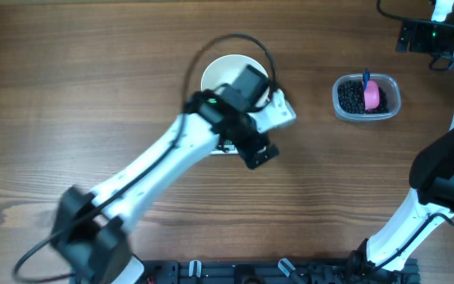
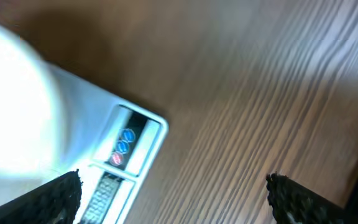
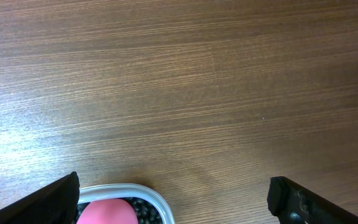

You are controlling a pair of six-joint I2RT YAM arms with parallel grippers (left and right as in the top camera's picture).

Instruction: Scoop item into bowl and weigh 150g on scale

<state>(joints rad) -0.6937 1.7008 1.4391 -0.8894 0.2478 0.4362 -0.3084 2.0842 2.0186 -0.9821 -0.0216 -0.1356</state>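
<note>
The L arm reaches across the desk and hangs over the bowl and the scale, so from above it hides much of both. The left claw is open wide, w/ nothing between its jaws. Under it I see only bare wood and the front of the scale w/ its display. The bowl is white and sits right at the scale. Whether it stands on the scale or only touches it I cannot tell, the wrist view is too blurry there. The part of the bowl's inside that shows is plain white.

The beans are in a clear tub on the R side of the desk, well apart from bowl and scale. A pink scoop w/ a blue handle lies in the tub on top of the beans.

The R arm stands at the R edge and bends toward the far corner. The right claw is also open wide and holds nothing. It hangs above bare desk just beside the tub. The tub's rim, some beans and the pink scoop show at the bottom edge of its wrist view.
</note>
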